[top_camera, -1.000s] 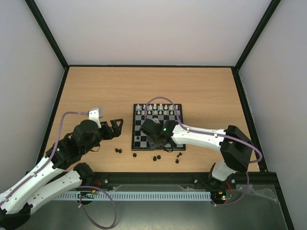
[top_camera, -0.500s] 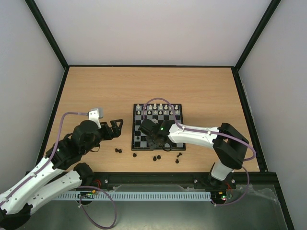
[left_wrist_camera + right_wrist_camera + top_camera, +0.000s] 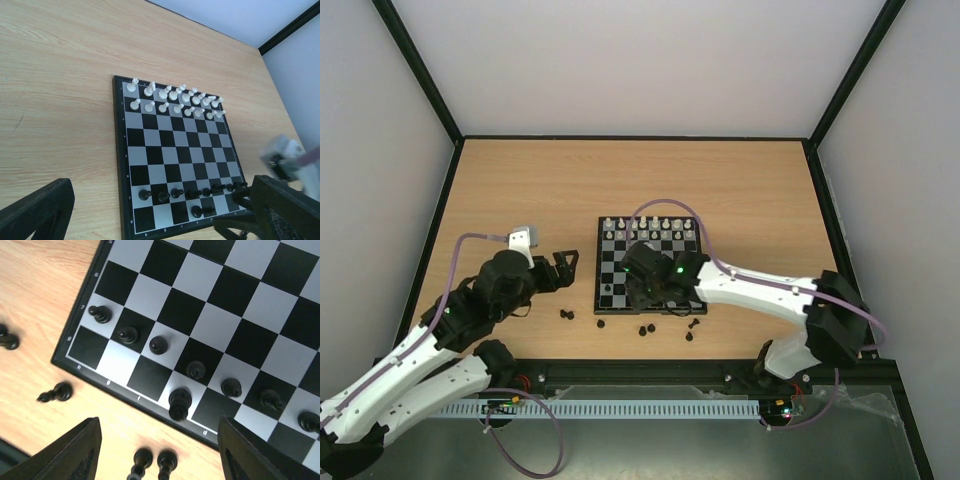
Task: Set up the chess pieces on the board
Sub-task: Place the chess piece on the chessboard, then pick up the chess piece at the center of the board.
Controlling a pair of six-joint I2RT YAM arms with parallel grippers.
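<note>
**Black piece stands free between open jaws at the board's near edge**

We find the right gripper parted wide over the near rank of the board, gripping nothing. A tall black piece stands on that rank between its fingers, touching neither. From that piece's 10 o'clock round to its 3 o'clock, the black pawns line the next rank.

Off the board, loose pieces wait on the table: a pair at the tall piece's 7 o'clock and two more out toward 9 and 10 o'clock, one apparently on its side.

At the board's 9 o'clock the left gripper hangs with its jaws fully apart and empty, well clear of the squares.

From above, the right arm covers the board's near right part and hides the black ranks; only a handful of loose pieces at the board's 6 o'clock show there. The left wrist camera supplies what that view blurs: the white pieces set in two full ranks along the 12 o'clock edge, with bare squares between them and the black side.
</note>
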